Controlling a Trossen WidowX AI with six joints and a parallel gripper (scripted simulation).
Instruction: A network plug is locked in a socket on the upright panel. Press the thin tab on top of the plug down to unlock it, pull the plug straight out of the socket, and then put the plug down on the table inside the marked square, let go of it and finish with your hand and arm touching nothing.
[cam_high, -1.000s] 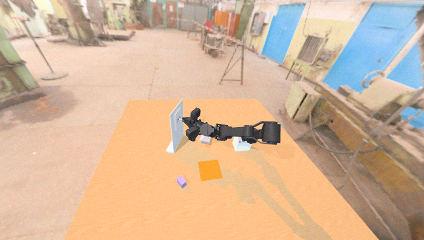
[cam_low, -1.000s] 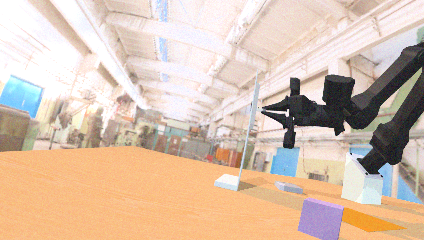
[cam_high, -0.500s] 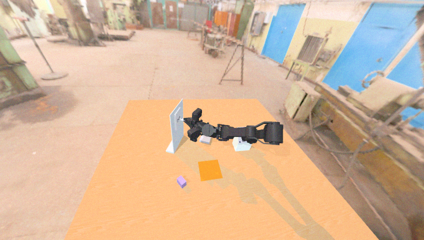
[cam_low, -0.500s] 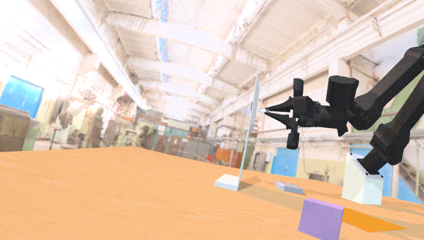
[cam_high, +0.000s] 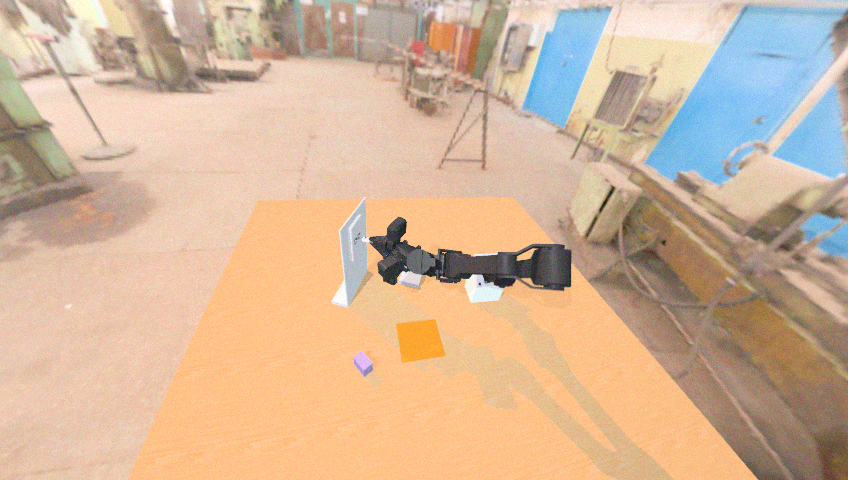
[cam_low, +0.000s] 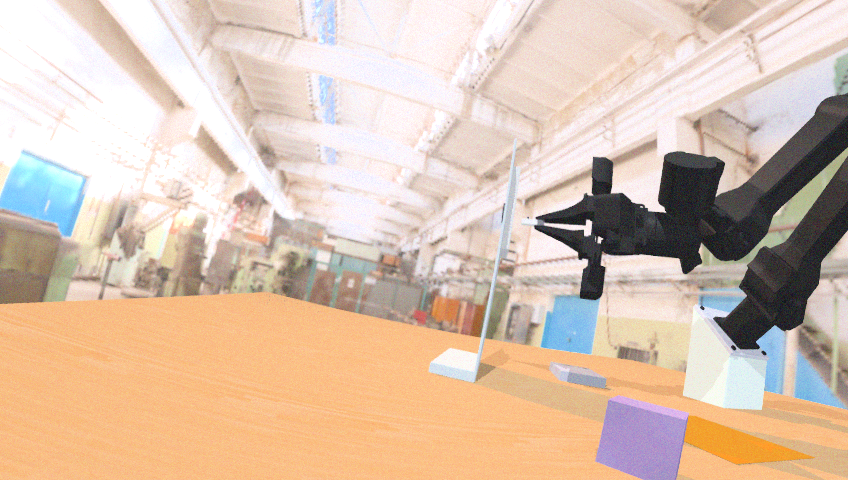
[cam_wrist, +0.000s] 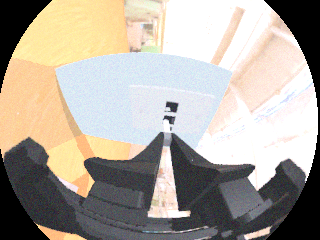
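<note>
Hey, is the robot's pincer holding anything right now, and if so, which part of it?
Yes. The pincer is shut on the small white network plug, gripping its rear end at the fingertips, with the plug out of the upright panel.

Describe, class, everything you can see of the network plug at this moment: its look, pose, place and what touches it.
The network plug is a small, pale, whitish piece, seemingly plastic, too small to show its tab. It lies level in the air, high above the table, pinched at the tips of the black gripper, which is shut on it. Its free end points at the upright pale blue panel, with a visible gap between plug and panel in the exterior view. Only the gripper touches it.
</note>
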